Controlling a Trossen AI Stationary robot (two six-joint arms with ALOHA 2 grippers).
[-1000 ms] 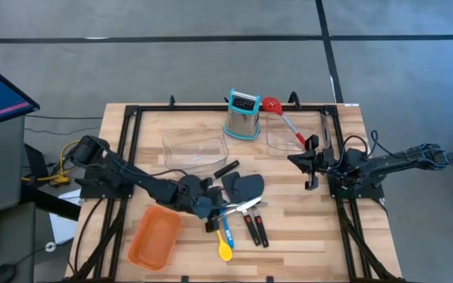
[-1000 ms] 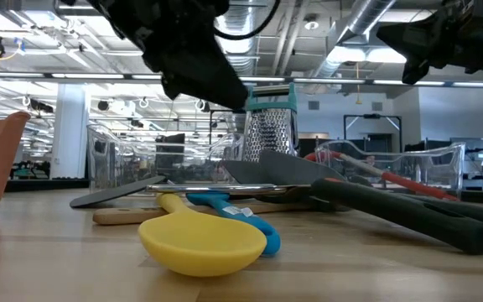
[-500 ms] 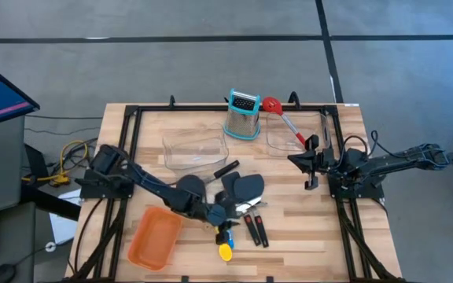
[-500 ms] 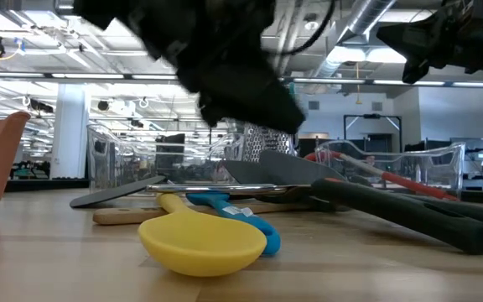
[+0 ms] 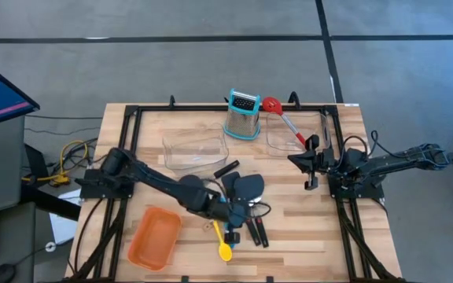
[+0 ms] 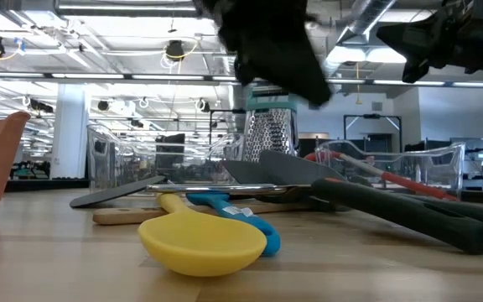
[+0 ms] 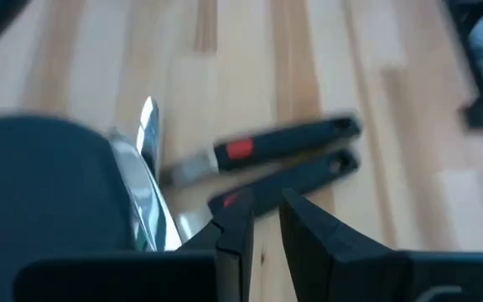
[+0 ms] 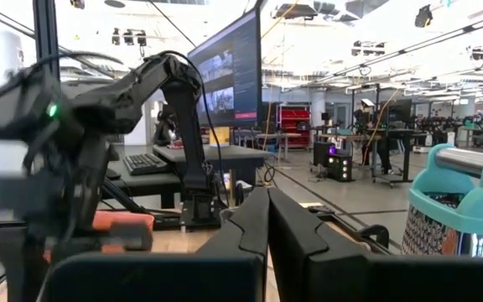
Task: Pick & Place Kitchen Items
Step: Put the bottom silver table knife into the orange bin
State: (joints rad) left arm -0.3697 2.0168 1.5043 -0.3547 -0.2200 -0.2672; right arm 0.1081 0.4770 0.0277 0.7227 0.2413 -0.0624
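From above, your left gripper [image 5: 241, 213] is low over the pile of tools in the middle of the table. The black spatula [image 5: 247, 187] lies just past it, toward the far edge. The tongs [image 5: 256, 209] stick out beside it. The two black-handled tools [image 5: 255, 230] lie just in front of it. The yellow spoon [image 5: 223, 245] lies near it, toward the front edge. The orange tray [image 5: 154, 237] sits off to its side. Your right gripper [image 5: 308, 163] waits well apart, near the red spoon [image 5: 282, 118].

From table height, the yellow spoon [image 6: 201, 240] and the blue spoon [image 6: 235, 211] lie in front, touching. The left arm is a dark blur above them.

From the left wrist, your fingers [image 7: 236, 231] have a small gap and hold nothing. The two black-handled tools [image 7: 285, 159] lie just ahead of the tips. The tongs [image 7: 147, 180] lie right beside them.

From the right wrist, your fingers [image 8: 256, 216] are pressed together and empty.
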